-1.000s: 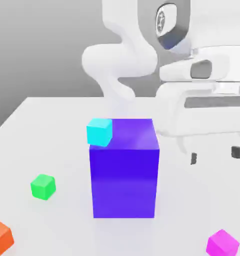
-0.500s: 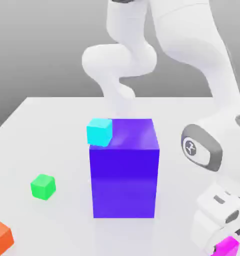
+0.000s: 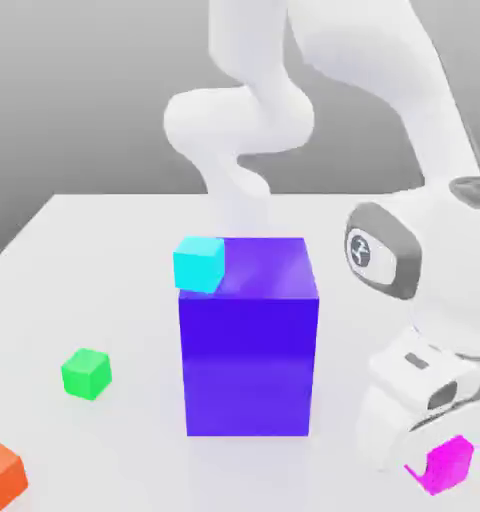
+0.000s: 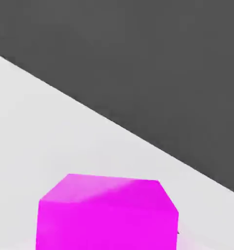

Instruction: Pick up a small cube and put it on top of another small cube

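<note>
The small cube (image 3: 450, 462), bright magenta-pink, is at the front of the exterior view's right, tilted and tucked under the white hand. My gripper (image 3: 431, 468) is down at this cube and shut on it; the hand hides the fingers. In the hand view the same cube (image 4: 107, 215) looms very close over the white table. A small cyan cube (image 3: 200, 263) shows at the upper left corner of the big blue-purple block (image 3: 248, 345).
A green cube (image 3: 85, 373) lies on the white table (image 3: 74, 260) to the exterior view's left of the block. An orange cube (image 3: 2, 475) sits at the front left corner. The arm (image 3: 384, 255) curves over the right side.
The hand dropped from high on the right down onto the magenta cube and shut on it. The cube now sits a little higher and tilted.
</note>
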`<state>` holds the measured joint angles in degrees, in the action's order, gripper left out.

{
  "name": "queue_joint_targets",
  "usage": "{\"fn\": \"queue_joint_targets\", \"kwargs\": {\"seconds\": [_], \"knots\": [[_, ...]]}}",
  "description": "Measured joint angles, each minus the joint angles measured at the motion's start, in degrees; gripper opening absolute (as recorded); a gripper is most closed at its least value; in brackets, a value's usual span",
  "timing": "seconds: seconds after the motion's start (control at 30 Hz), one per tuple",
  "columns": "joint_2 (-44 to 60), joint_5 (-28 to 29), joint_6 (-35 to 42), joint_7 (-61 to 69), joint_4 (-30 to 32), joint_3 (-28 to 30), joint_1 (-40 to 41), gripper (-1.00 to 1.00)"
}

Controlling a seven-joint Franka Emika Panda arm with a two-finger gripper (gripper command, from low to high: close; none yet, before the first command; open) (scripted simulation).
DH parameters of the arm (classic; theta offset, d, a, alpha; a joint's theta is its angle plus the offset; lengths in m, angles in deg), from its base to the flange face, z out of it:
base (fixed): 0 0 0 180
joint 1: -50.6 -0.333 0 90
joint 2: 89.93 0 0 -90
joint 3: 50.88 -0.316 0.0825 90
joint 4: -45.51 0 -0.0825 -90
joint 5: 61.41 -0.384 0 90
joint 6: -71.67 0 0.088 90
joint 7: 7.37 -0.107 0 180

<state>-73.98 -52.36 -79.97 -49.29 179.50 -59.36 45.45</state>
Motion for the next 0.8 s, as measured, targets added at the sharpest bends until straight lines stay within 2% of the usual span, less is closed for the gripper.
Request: {"fn": "queue_joint_targets", "kwargs": {"seconds": [0.2,0.33,0.43,0.53,0.67,0.7,0.8], "knots": [[-9.89,-2.46,-1.35,4.87,9.77,7.67,9.31,-1.00],[-18.96,-5.10,-2.40,10.23,18.43,15.69,23.36,-1.00],[-24.36,-4.97,-2.11,11.75,25.79,20.87,29.14,-1.00],[-21.86,-5.68,-5.23,12.07,28.37,22.63,30.61,-1.00],[-14.01,-11.27,-12.59,15.97,28.37,22.37,29.92,-1.00],[-12.10,-13.00,-14.34,17.19,28.28,21.56,30.27,1.00],[-12.10,-12.99,-14.34,17.18,28.28,21.56,30.26,1.00]]}}
